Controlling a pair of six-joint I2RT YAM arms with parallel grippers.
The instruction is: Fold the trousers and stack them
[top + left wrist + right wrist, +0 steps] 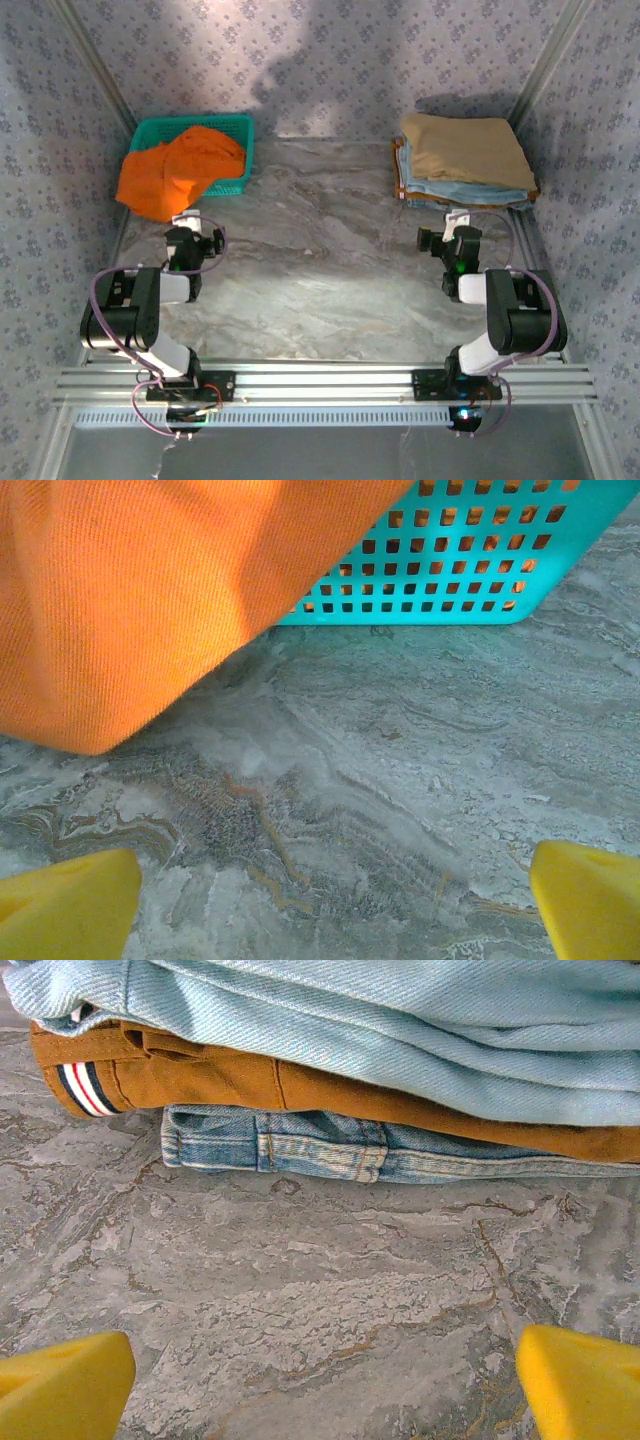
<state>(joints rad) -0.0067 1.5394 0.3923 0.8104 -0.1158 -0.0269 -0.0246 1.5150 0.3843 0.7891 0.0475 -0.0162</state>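
Note:
The bright orange trousers (178, 168) lie bunched in the teal basket (238, 130) at the back left and spill over its near-left rim onto the table. In the left wrist view the orange cloth (130, 590) hangs down in front of the basket's perforated wall (450, 570). My left gripper (186, 222) sits just in front of the cloth, open, its yellow fingertips (70, 905) wide apart over bare table. My right gripper (456, 222) is open too, with yellow fingertips (580, 1385) spread, just short of the folded stack.
A stack of folded garments (465, 160) lies at the back right: tan on top, light blue, brown (300, 1085) and denim (330, 1150) layers beneath. Patterned walls close in the marbled table (330, 270) on three sides. Free surface lies between basket and stack.

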